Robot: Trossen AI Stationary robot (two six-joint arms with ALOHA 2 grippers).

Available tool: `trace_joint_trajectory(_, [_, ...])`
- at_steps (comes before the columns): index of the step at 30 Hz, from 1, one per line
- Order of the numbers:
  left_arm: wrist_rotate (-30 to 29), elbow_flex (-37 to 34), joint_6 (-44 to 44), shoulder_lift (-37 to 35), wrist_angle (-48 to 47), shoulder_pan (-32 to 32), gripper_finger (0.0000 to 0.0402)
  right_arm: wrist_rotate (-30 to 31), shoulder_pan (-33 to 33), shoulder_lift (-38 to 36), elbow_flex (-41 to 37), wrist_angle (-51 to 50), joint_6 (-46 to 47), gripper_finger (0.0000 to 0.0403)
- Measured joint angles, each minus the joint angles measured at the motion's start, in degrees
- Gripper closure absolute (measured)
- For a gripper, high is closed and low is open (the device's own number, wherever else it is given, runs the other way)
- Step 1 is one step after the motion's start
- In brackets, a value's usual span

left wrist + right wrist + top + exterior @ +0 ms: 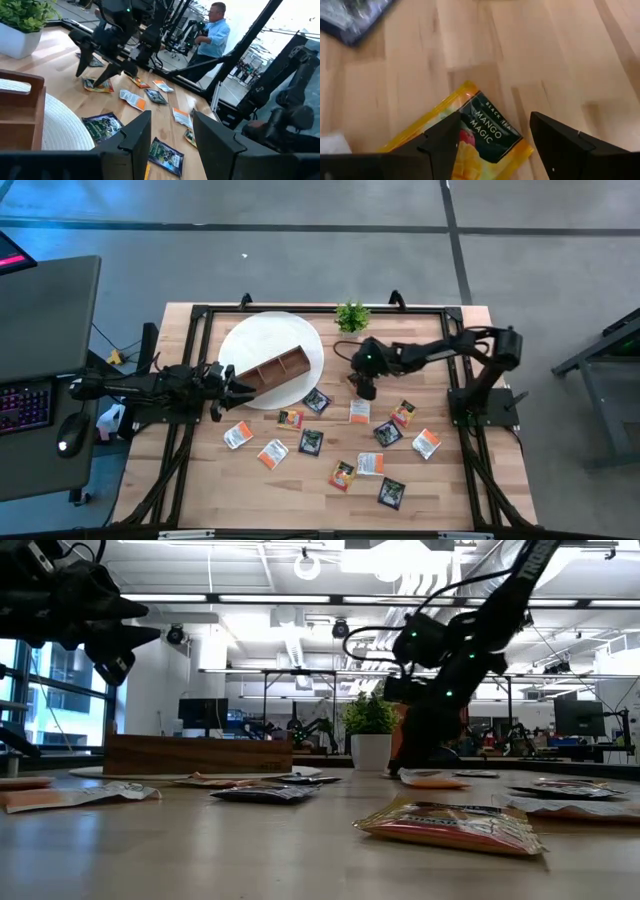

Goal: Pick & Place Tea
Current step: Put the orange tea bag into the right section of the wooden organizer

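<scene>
Hovering at frame center, right gripper [492, 137] fingers spread above mango tea sachet [470, 137]; flat foil may slip if approach is shallow. Left gripper [172, 135] also spread.

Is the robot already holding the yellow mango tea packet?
No, the right gripper hangs open above the yellow mango tea packet, which lies flat on the wooden table.

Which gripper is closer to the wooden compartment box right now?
Left. The left gripper hangs open right at the wooden box's end over the white plate; the right gripper is open farther away, above the sachets.
</scene>
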Motion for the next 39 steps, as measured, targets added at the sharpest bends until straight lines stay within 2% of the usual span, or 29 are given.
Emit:
trace_joint_trajectory(3, [0.24,-0.01,-2.0,0.01,-0.61,-0.02,0.0257,-1.0,-0.09,1.95,1.14,-1.87,-1.3,0.0181])
trace_joint_trajectory(5, [0.74,-0.01,-3.34,0.01,-1.48,-0.01,0.0257,-1.76,-0.11,2.47,1.25,-1.99,-2.19,0.0204])
trace_joint_trajectory(8, [1.42,-0.02,-5.13,0.02,-2.62,-0.02,0.0257,-1.42,-0.05,2.53,1.25,-2.23,-2.64,0.0261])
trace_joint_trajectory(12, [2.98,-0.02,-6.17,0.02,-2.45,-0.02,0.0257,-0.99,-0.09,2.62,1.18,-1.88,-2.67,0.036])
trace_joint_trajectory(14, [3.76,-0.01,-6.35,0.01,-2.32,-0.02,0.0257,-0.81,-0.09,2.57,1.05,-1.02,-2.31,0.0391])
trace_joint_trajectory(18, [3.8,-0.02,-6.41,0.0,-2.29,-0.02,0.0257,-0.21,0.61,0.44,0.63,1.28,-1.83,0.0378])
trace_joint_trajectory(21, [2.62,-0.01,-6.51,0.02,-2.41,-0.02,0.0257,1.73,2.11,-3.54,0.22,2.72,-1.36,0.0387])
trace_joint_trajectory(25, [-0.43,-0.02,-6.6,0.02,-2.4,-0.02,0.0257,11.64,5.32,-8.9,0.7,17.02,-0.39,0.0396])
trace_joint_trajectory(27, [-1.98,0.0,-6.23,0.02,-2.19,-0.02,0.0257,14.07,6.6,-9.47,0.7,24.5,-1.46,0.0392])
trace_joint_trajectory(34, [-8.82,-0.02,-4.27,0.02,-0.52,-0.02,0.0257,13.61,8.87,-5.77,0.73,48.62,-15.44,0.0397])
trace_joint_trajectory(36, [-11.12,-0.01,-2.21,0.02,1.37,-0.02,0.0257,11.42,8.79,-2.95,1.12,52.9,-16.94,0.04])
trace_joint_trajectory(39, [-14.33,0.18,0.36,0.0,4.74,-0.02,0.0257,8.67,8.74,1.63,6.14,54.8,-18.35,0.04])
